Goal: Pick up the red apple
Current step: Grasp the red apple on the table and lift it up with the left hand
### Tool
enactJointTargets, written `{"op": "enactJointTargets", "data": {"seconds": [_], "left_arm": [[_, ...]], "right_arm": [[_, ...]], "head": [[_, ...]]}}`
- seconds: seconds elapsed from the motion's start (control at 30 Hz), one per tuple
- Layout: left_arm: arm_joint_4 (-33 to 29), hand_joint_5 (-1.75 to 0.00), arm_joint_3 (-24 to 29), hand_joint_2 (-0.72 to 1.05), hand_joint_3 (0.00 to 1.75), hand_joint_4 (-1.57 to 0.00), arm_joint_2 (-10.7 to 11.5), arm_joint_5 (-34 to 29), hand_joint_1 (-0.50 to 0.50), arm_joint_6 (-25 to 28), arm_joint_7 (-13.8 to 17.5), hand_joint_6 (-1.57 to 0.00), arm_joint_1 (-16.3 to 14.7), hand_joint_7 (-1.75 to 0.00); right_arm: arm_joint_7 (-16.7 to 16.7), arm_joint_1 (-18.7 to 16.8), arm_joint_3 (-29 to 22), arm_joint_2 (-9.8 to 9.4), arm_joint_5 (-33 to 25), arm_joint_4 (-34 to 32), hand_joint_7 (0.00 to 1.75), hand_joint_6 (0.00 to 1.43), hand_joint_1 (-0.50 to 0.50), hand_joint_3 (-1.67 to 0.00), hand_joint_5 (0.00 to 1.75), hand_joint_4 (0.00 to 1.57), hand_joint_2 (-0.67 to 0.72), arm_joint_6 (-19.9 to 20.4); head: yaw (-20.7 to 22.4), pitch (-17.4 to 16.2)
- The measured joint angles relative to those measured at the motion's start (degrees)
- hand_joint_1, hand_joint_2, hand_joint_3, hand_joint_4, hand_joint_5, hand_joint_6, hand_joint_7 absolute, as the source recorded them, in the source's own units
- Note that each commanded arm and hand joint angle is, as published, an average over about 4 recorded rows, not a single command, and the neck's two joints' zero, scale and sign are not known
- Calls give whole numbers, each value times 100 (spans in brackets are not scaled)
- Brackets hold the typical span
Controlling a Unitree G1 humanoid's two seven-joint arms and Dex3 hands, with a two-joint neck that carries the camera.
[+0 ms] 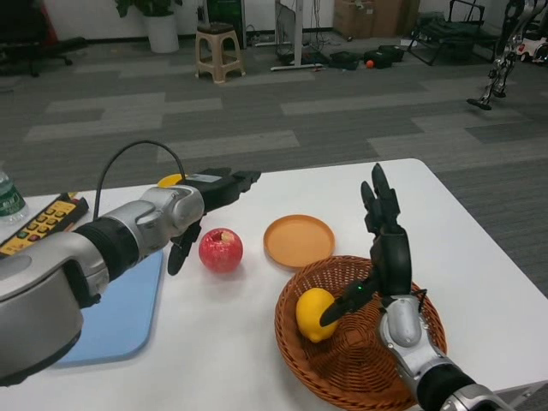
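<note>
The red apple (pixel 221 250) sits upright on the white table (pixel 479 257), just left of the orange plate (pixel 299 241). It looks firm, smooth and moderately heavy, probably slippery; wrapping its widest part seems safest. The left hand (pixel 205 205) hovers beside it, fingers spread, holding nothing. The right hand (pixel 385 248) stands spread above the wicker basket (pixel 295 338), near the lemon (pixel 314 314).

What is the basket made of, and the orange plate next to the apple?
The basket looks like woven wicker or rattan: brown strands run in a criss-cross weave with a braided rim. The orange plate is probably plastic, since it is one even colour with a smooth, matte surface and a thin raised rim, though glazed ceramic cannot be ruled out.
</note>
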State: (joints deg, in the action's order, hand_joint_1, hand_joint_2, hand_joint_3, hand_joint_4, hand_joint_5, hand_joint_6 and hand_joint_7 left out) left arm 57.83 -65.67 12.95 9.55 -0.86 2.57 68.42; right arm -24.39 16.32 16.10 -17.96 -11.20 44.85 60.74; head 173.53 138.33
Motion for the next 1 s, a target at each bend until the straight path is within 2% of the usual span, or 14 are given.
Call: {"op": "enactJointTargets", "data": {"seconds": [0.17, 0.33, 0.5, 0.6, 0.7, 0.77, 1.0], "left_arm": [[472, 0, -658, -55, 9, 0, -228, -255, -50, 180, -156, 0, 164, 0], [944, 0, -1807, -55, 9, 0, -534, -962, -50, 331, -663, 0, 290, 0], [1103, 0, -2268, -55, 9, 0, -713, -1329, -50, 327, -922, 0, 318, 0], [1169, 0, -2706, -57, 9, 0, -770, -1662, -50, 240, -1086, 0, 337, 0], [1214, 0, -3517, -61, 9, 0, -805, -2351, -50, 68, -1250, 0, 364, 0], [1222, 0, -3866, -59, 9, 0, -828, -2628, -50, 29, -1305, 0, 360, 0], [1363, 0, -4247, -64, 9, 0, -851, -2978, -49, -33, -1353, 0, 333, 0]], "right_arm": [[0, 4, 0, 0, 0, 50, 0, 0, -42, 0, 0, 0, 60, 0], [0, 25, 2, 15, 1, 167, 0, 0, -42, 0, 0, 0, 60, 0], [1, 28, 3, 30, 1, 185, 0, 0, -42, 0, 0, 0, 60, 0], [1, 29, 3, 39, 1, 185, 0, 0, -42, 0, 0, 0, 60, 0], [1, 29, 2, 51, 1, 184, 0, 0, -42, 0, 0, 0, 60, 0], [1, 29, 2, 62, 1, 184, 0, 0, -42, 0, 0, 0, 60, 0], [1, 29, 15, 74, 0, 184, 0, 0, -42, 0, 0, 0, 60, 0]], "head": [[22, 13], [35, 39], [54, 151], [41, 173], [38, 177], [53, 176], [149, 254]]}}
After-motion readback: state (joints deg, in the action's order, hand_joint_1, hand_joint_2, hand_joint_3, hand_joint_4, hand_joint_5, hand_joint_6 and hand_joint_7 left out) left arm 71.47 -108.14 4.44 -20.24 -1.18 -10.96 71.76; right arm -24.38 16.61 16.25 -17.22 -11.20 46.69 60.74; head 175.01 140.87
